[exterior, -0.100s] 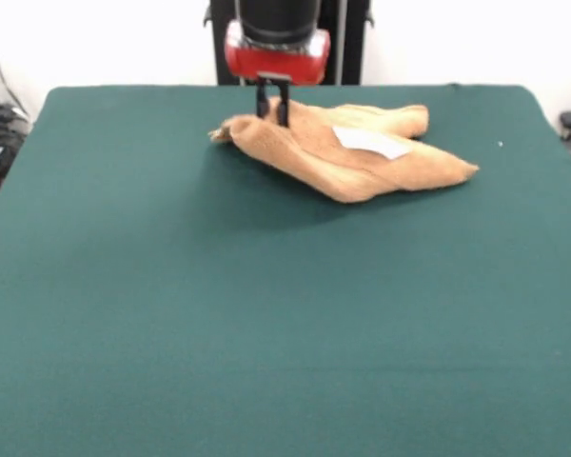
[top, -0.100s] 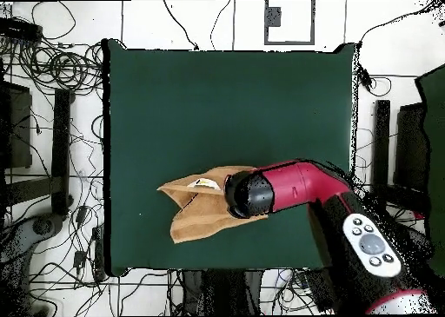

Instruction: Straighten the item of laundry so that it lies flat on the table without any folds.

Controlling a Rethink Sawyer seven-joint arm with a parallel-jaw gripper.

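I've got the gripper (exterior, -0.100s: 272, 105) down on the towel (exterior, -0.100s: 352, 157), near its left end in the front view, fingers close together and touching the cloth; pinched on a fold, I judge, though a real grip isn't certain from here. The towel sits bunched on the table (exterior, -0.100s: 266, 324), on the robot's side of it, folded over itself with the white label (exterior, -0.100s: 371, 143) showing on top. It's terry, so soft, light and limp, I reckon: it'll drape and drag, not slide stiffly. Best hold looks like a free corner or border edge, pulling outward so the layers peel open.
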